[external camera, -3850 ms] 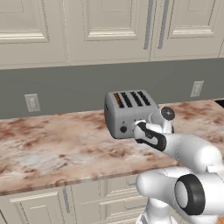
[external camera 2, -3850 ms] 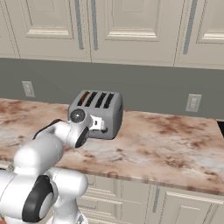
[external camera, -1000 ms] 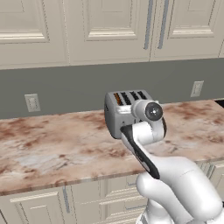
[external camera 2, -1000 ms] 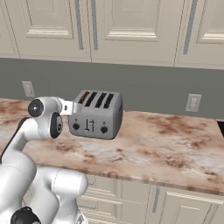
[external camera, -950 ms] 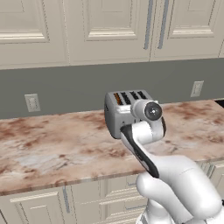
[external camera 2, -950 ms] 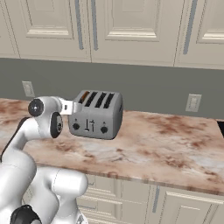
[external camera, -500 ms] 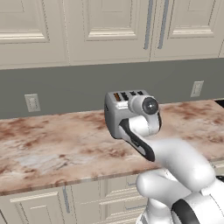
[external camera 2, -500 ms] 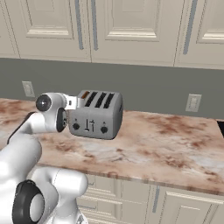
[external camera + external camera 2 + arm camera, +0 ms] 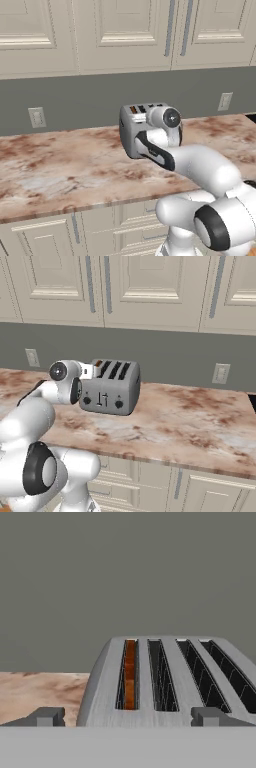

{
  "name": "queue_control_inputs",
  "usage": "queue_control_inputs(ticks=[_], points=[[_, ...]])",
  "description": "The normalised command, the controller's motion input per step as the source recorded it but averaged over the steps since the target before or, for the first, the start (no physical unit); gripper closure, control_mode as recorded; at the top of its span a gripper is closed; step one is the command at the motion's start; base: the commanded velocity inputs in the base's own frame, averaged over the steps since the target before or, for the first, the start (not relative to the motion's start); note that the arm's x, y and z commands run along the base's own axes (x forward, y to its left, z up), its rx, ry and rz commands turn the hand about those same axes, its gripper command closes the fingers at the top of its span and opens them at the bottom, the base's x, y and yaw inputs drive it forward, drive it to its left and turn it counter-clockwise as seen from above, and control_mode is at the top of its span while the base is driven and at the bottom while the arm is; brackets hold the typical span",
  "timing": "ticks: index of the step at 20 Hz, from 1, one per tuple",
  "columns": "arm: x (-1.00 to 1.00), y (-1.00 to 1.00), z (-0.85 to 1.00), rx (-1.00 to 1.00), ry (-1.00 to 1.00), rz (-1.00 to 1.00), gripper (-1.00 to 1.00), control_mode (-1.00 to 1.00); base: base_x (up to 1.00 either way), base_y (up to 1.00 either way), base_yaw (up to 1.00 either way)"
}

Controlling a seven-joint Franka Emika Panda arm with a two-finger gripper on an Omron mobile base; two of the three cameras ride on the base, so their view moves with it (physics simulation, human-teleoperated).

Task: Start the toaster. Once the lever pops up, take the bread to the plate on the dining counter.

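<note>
One bread (image 9: 130,674) slice sits in the toaster (image 9: 165,682) just beyond the wide-open, empty gripper (image 9: 127,717).

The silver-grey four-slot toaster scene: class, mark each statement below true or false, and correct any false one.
1. The orange-brown bread slice sits in an end slot of the silver-grey four-slot toaster. True.
2. The toaster stands on a bare wooden table. False: it stands on the veined marble worktop.
3. The gripper is open, with a finger tip at each side of the toaster. True.
4. All four slots hold bread. False: the other three look empty.
5. The gripper holds the bread. False: it holds nothing.
</note>
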Motion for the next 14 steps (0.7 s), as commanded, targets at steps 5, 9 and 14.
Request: queue_control_inputs(ticks=[5,9,14], points=[[0.12,0.00,-0.09,0.00,0.00,-0.15,-1.00,-1.00,0.00,0.00,0.00],[0.08,0.00,0.00,0.00,0.00,-0.05,-1.00,-1.00,0.00,0.00,0.00],[0.24,0.02,0.00,0.00,0.00,0.00,-1.00,-1.00,0.00,0.00,0.00]])
